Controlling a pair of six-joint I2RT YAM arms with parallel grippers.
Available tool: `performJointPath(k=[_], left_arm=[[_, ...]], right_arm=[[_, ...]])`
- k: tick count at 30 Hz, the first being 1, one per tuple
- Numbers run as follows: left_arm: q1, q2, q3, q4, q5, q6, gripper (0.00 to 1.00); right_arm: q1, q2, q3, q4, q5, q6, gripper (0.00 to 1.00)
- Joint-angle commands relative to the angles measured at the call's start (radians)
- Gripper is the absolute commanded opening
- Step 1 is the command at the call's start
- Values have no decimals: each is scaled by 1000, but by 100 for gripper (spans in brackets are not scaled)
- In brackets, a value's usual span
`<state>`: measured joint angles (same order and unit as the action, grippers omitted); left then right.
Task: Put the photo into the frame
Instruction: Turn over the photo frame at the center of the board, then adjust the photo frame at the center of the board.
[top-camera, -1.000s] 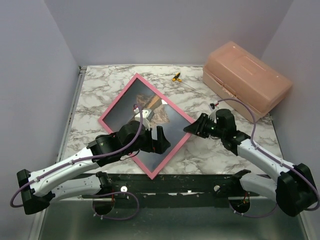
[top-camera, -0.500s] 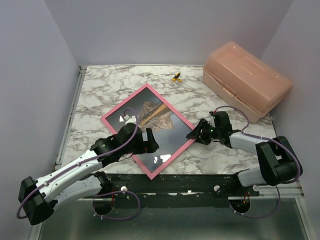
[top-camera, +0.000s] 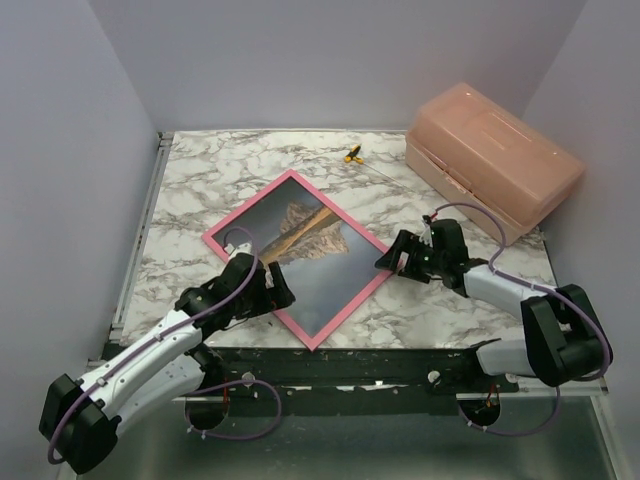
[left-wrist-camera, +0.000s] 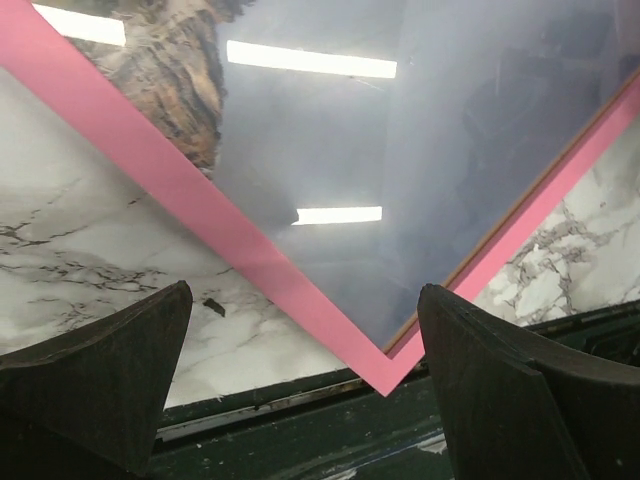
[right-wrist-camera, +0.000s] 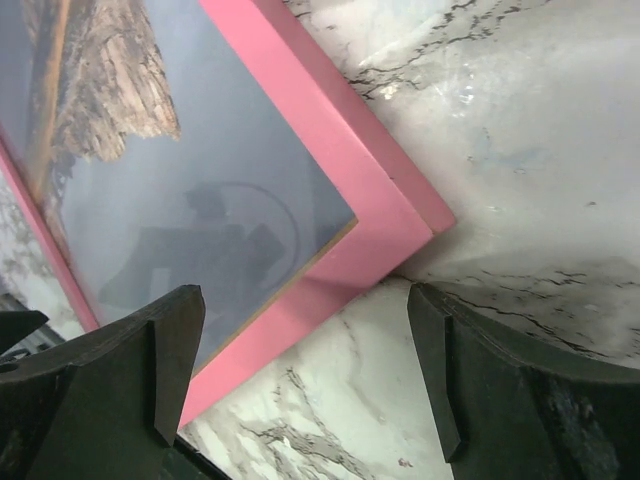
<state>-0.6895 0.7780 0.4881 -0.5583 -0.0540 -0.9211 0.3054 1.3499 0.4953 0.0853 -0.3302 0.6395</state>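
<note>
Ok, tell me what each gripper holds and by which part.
Nothing is held: the left gripper and the right gripper both stand open, each near a corner of the pink frame.

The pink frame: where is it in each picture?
Top external: the pink frame lies in the middle, turned like a diamond.
Left wrist: the frame fills the upper part, one corner pointing down.
Right wrist: the frame fills the left, one corner pointing right.
Shared landmark: the mountain photo inside it.

Mountain photo (top-camera: 300, 245) flat inside pink frame (top-camera: 248, 205)
</note>
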Motion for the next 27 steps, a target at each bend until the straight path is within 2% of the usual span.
performJointPath(k=[1, 7, 9, 15, 23, 27], left_arm=[[57, 25, -18, 9, 32, 15, 98], [116, 99, -6, 13, 35, 45, 98], [128, 121, 1, 18, 42, 56, 99], [134, 152, 25, 35, 53, 88, 98], [136, 157, 56, 3, 85, 114, 98], [137, 128, 59, -15, 81, 117, 98]], right_arm=[[-7, -20, -24, -156, 100, -53, 92], [-6, -67, -50, -204, 51, -36, 94], [-5, -80, -67, -203, 31, -14, 100], [57, -88, -71, -233, 55, 44, 100], [173, 30, -33, -159, 39, 125, 100], [241, 91, 8, -173, 117, 144, 100]])
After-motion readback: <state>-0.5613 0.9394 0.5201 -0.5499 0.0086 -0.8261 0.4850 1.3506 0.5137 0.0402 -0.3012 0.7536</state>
